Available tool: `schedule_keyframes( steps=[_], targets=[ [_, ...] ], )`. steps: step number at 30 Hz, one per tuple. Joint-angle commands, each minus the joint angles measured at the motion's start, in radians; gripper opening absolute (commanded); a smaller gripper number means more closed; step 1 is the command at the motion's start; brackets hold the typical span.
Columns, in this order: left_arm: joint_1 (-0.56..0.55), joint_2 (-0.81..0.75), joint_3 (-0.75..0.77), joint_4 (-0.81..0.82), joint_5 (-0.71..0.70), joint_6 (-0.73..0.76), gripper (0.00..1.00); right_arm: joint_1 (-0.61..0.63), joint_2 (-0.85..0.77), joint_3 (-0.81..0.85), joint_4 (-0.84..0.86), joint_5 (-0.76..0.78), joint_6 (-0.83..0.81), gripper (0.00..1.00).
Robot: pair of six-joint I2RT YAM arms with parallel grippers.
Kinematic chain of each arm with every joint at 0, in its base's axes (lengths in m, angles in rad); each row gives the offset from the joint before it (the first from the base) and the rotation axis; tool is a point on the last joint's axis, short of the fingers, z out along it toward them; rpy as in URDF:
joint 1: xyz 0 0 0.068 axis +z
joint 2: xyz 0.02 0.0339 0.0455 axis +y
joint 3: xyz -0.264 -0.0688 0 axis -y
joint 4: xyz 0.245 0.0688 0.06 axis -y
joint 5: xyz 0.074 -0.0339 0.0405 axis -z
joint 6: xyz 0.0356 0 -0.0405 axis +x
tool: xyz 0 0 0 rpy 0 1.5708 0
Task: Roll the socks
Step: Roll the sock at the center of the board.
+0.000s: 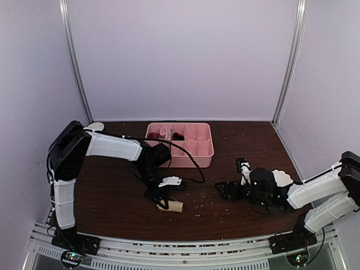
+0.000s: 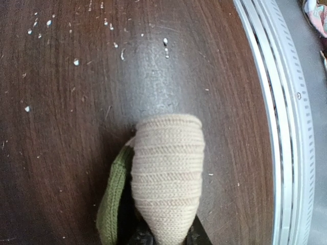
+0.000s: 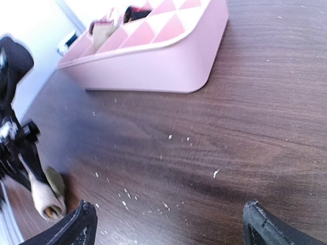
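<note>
A beige-tan sock, rolled into a ribbed bundle with an olive cuff sticking out at its left, lies on the dark wooden table near the front edge. My left gripper is shut on the sock's near end. From above, the sock sits just under the left gripper. The right wrist view shows the same roll at far left. My right gripper stands open low over bare table, well right of the sock, with nothing between its fingers. From above, the right gripper is at right of centre.
A pink divided tray stands at the back centre with small fabric bundles, one pale and one dark, in its left compartments; its side wall fills the top of the right wrist view. A metal rail runs along the table's near edge. White crumbs dot the wood.
</note>
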State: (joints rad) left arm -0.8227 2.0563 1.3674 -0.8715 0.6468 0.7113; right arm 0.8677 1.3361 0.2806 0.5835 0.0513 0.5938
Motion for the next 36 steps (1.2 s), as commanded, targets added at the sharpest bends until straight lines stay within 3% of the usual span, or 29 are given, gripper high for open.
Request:
schedule_keyframes(
  steps=[1,4,11,18,29,33,35,36],
  targets=[
    [0.003,0.037,0.010,-0.029,-0.035,-0.022,0.09,0.129,0.068,0.021,0.037,0.050,-0.211,1.00],
    [0.004,0.050,0.022,-0.026,-0.067,-0.037,0.09,0.338,0.159,0.076,-0.018,0.180,-0.461,0.95],
    [0.004,0.087,0.048,-0.053,-0.057,-0.054,0.08,0.534,0.312,0.215,-0.023,0.292,-0.755,0.70],
    [0.004,0.178,0.125,-0.164,0.014,-0.032,0.08,0.544,0.452,0.431,-0.119,0.256,-1.005,0.58],
    [0.003,0.222,0.172,-0.227,0.035,0.018,0.10,0.459,0.577,0.539,-0.217,0.158,-1.038,0.45],
    [0.004,0.220,0.180,-0.231,0.018,0.030,0.28,0.422,0.611,0.561,-0.280,0.091,-0.988,0.35],
    [0.003,0.193,0.160,-0.201,0.002,0.028,0.48,0.400,0.628,0.566,-0.312,0.045,-0.945,0.27],
    [0.004,0.171,0.141,-0.180,-0.007,0.028,0.64,0.391,0.637,0.568,-0.328,0.022,-0.925,0.25]
  ],
)
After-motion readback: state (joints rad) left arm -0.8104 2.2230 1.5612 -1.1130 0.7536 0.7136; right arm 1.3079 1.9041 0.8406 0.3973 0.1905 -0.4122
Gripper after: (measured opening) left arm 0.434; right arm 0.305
